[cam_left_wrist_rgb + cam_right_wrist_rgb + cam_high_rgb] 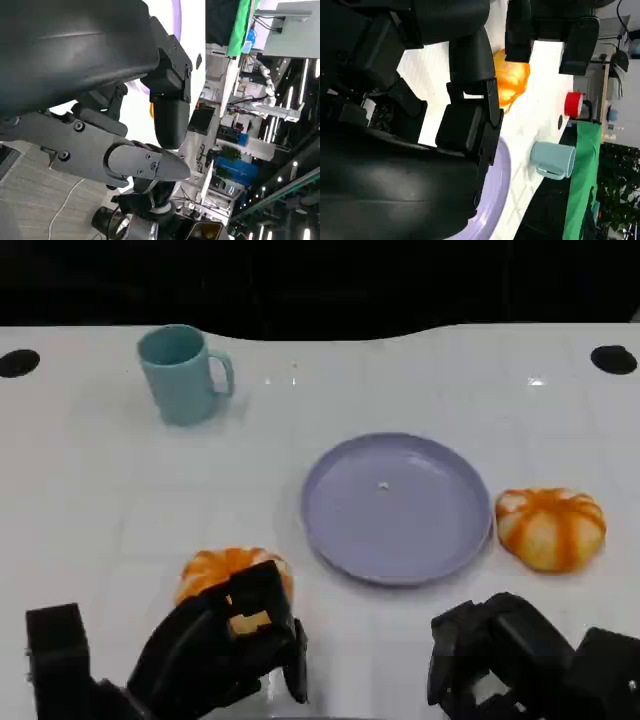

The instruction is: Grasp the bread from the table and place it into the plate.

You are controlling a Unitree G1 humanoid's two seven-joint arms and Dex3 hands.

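An orange and white bread (225, 568) lies on the white table at the near left, left of the lavender plate (340, 530). My left hand (215, 650) arches over the bread's near side with its fingers nearly closed above it; the bread still rests on the table, and a bit of it shows between the fingers. In the left wrist view only a thin orange edge of this bread (151, 111) shows past the fingers (170, 125). A second bread (551, 528) sits just right of the plate. My right hand (505, 655) hovers near the table's front right, holding nothing.
A teal mug (183, 373) stands at the far left of the table, well away from the plate. In the right wrist view the mug (552, 160), the plate rim (497, 195) and the left bread (512, 82) appear beyond my right hand (465, 115).
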